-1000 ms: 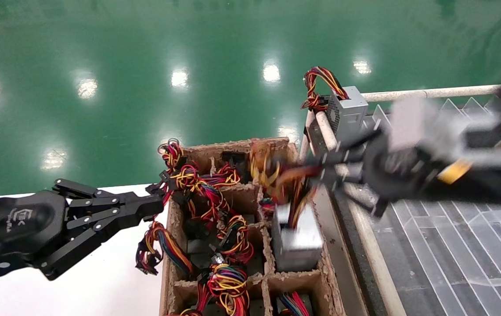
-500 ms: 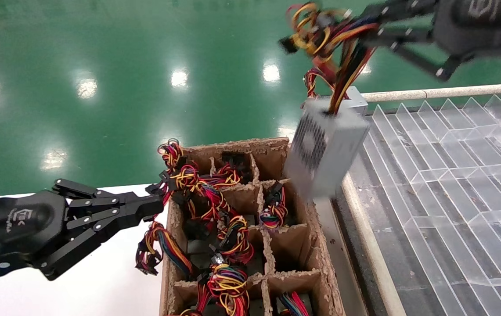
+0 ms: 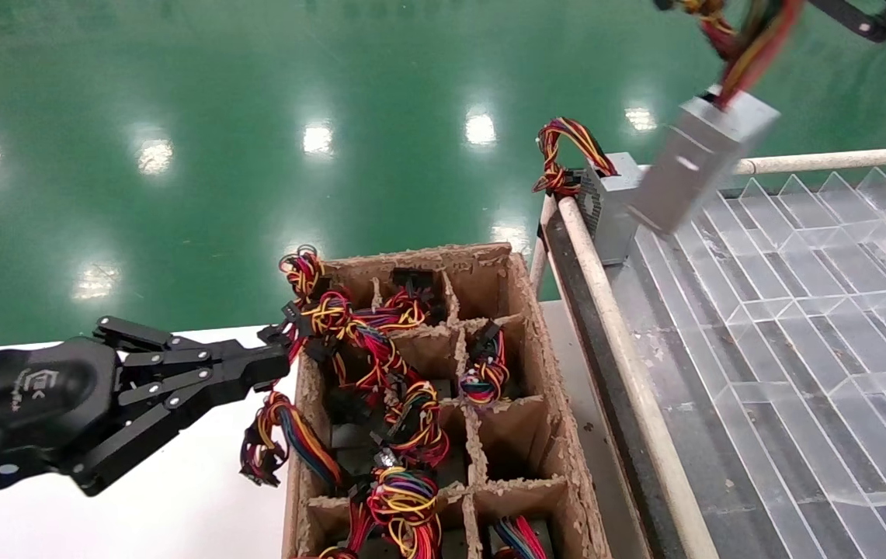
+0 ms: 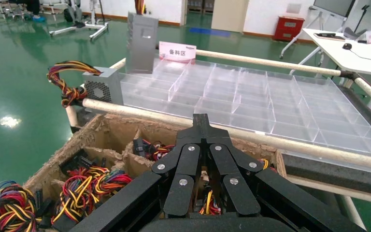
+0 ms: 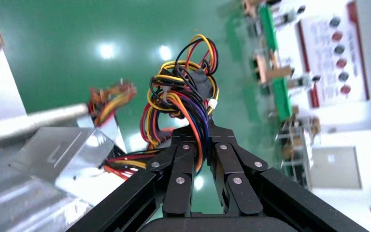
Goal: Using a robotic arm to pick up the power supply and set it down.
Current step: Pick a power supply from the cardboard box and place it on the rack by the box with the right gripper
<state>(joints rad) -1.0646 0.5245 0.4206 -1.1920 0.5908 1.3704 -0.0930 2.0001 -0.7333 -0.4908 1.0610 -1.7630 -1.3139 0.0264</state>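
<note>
Silver power supply (image 3: 697,161) hangs tilted, wire-end uppermost.

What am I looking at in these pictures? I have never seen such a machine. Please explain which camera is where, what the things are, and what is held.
This is a robot with two arms; each ends in a black gripper. The big picture comes from a camera on its head, looking down. The two others come from cameras on the wrists.

The left gripper is shut and holds nothing; it waits beside a cardboard box. The box is split into cells, some with bundles of coloured wires in them.

The right gripper is shut on the wire bundle of a power supply, a small silver box. It hangs in the air by its wires, above a clear plastic tray with dividers. A second grey unit already stands at the tray's far corner.
</note>
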